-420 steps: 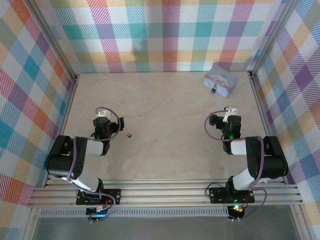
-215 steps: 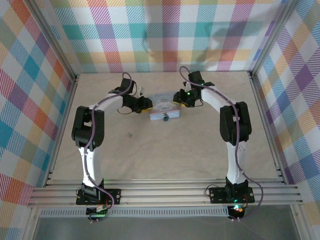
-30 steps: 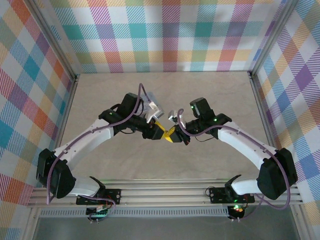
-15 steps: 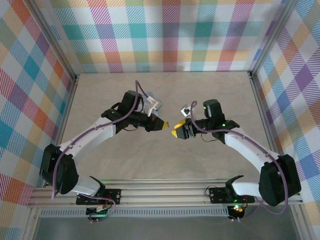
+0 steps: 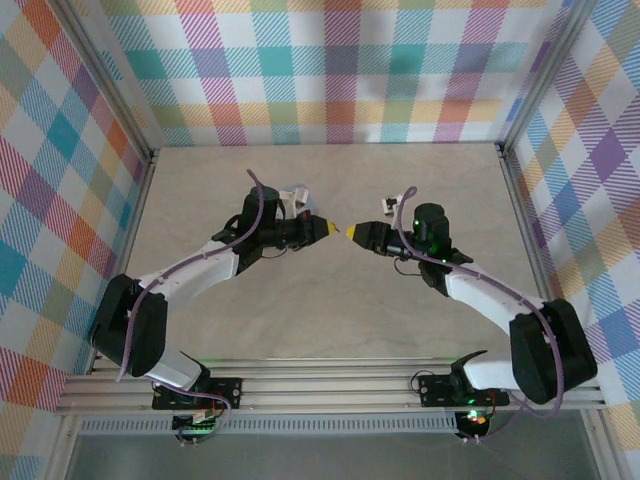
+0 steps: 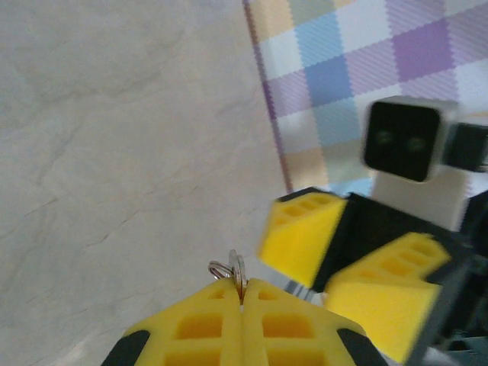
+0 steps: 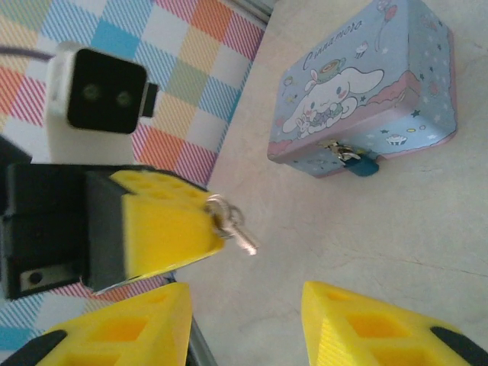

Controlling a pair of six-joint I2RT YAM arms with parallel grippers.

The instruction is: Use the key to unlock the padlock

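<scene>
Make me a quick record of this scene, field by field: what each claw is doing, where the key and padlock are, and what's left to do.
left claw: shut, pinching the key near its ring
right claw: open, nothing between its fingers, facing the left claw
key: sticks out past the left claw's tips, in the air
padlock: hangs on the front clasp of the tin box
tin box: lid down, resting on the table
remaining: key not yet in the padlock

Both arms angled inward; left hand closed tight, right hand fingers parted, tips facing, just apart.
</scene>
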